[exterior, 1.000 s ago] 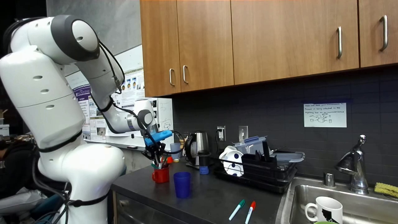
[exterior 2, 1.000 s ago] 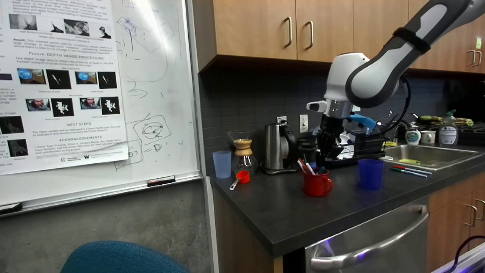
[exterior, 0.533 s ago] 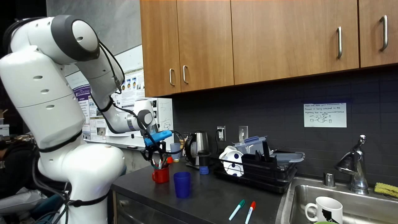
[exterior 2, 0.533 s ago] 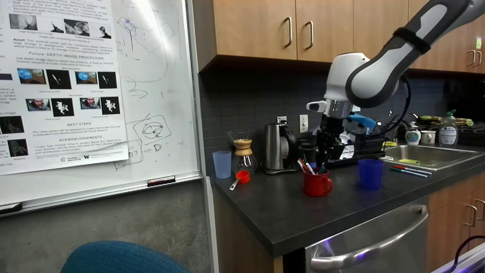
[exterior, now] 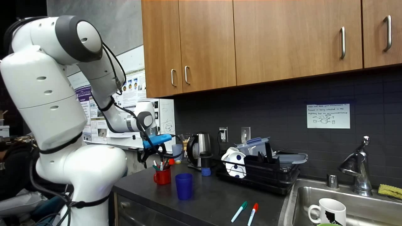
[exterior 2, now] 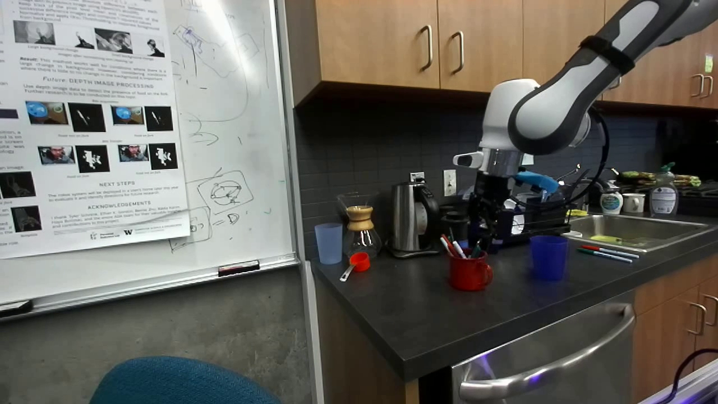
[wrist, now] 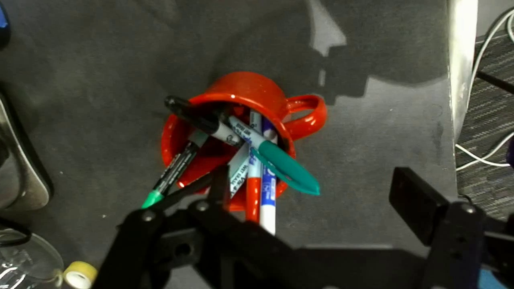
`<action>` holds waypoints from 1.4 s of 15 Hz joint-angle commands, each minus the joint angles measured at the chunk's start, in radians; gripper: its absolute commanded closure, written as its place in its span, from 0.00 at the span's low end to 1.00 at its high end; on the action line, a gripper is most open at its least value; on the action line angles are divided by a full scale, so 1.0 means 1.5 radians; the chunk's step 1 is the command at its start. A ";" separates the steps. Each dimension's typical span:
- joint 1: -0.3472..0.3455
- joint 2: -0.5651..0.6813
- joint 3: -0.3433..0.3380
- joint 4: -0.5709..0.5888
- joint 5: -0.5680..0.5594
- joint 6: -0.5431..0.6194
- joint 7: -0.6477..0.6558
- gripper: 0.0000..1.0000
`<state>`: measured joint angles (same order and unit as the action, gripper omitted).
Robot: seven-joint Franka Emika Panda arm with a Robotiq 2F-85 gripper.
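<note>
Around the center of my wrist view sits the red mug (wrist: 251, 88), handle (wrist: 321, 113) toward the right, stuffed with markers (wrist: 253, 194): a teal-capped marker (wrist: 281, 160) pokes out over the lower-right rim, a black-capped marker (wrist: 192, 115) the upper left, a green-tipped marker (wrist: 174, 171) the lower left. I have the gripper (wrist: 317, 196) released, fingers (wrist: 415, 202) spread wide across the bottom of the frame (one hides some of the mug's rim; I can't tell if it touches). In an exterior view that mug stands left of center on the counter (exterior: 210, 201), blue cup (exterior: 184, 186) near it, with a loose green-capped marker (exterior: 239, 212) and a loose red-capped marker (exterior: 252, 214) lying at the bottom, right of center.
</note>
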<state>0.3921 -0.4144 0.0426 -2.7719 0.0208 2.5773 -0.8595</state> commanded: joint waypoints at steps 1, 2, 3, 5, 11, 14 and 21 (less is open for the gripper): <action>0.012 -0.013 -0.007 0.001 0.019 -0.016 -0.017 0.18; 0.009 -0.012 -0.004 0.001 0.014 -0.010 -0.014 0.27; 0.007 -0.011 -0.003 0.001 0.011 -0.008 -0.011 0.32; 0.009 -0.012 -0.007 -0.002 0.015 -0.005 -0.016 0.48; 0.011 -0.008 -0.011 -0.002 0.019 -0.001 -0.020 0.94; 0.011 -0.021 -0.011 -0.015 0.018 0.010 -0.019 0.97; -0.008 -0.053 0.003 -0.008 -0.017 0.015 0.006 0.98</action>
<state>0.3974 -0.4394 0.0355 -2.7708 0.0210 2.6048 -0.8595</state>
